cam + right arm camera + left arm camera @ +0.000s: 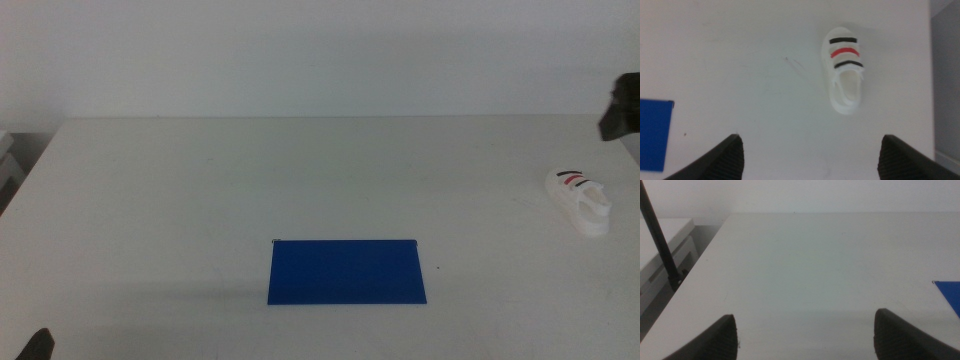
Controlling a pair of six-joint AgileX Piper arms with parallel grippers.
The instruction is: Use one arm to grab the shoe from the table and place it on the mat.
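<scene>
White table (200, 190), blue mat (346, 271) centred, shoe (580, 201) far right, arm (622, 110) cropped.

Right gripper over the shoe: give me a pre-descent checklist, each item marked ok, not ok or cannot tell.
1. Right gripper open: ok, jaws spread wide in its wrist view.
2. White sneaker upright on its sole: ok, striped top faces up on the table.
3. Sneaker between the jaws: not ok, it lies ahead of them and off toward one jaw.
4. Blue mat bare for placing: ok, nothing lies on it.
5. Path from sneaker to mat: ok, only bare tabletop between them in the middle view.
6. Left gripper out of the way: ok, open and holding nothing, near the table's front left corner.
</scene>
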